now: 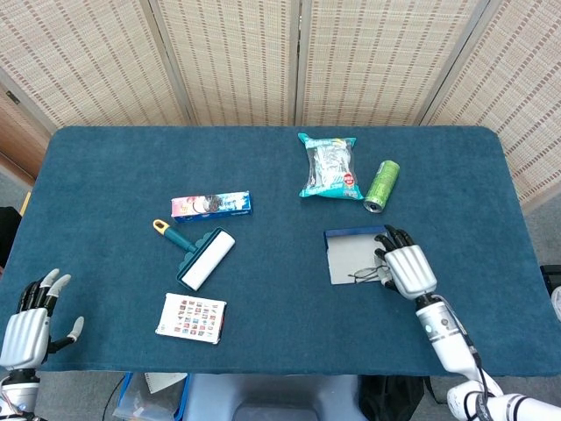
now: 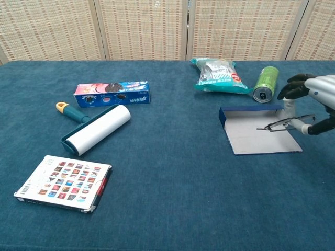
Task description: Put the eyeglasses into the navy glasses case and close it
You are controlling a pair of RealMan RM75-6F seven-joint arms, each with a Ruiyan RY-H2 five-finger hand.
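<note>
The navy glasses case (image 1: 349, 253) (image 2: 251, 134) lies open on the table, its pale lining facing up. My right hand (image 1: 405, 266) (image 2: 313, 98) holds the thin-framed eyeglasses (image 1: 366, 275) (image 2: 284, 123) in the air just over the case's right part. My left hand (image 1: 28, 320) hovers over the table's front left corner, fingers apart and holding nothing; only the head view shows it.
Behind the case lie a green can (image 1: 381, 185) (image 2: 265, 83) and a snack bag (image 1: 329, 165) (image 2: 219, 75). To the left are a cookie box (image 1: 210, 206) (image 2: 111, 93), a lint roller (image 1: 197, 253) (image 2: 94, 127) and a card pack (image 1: 191, 317) (image 2: 62, 182).
</note>
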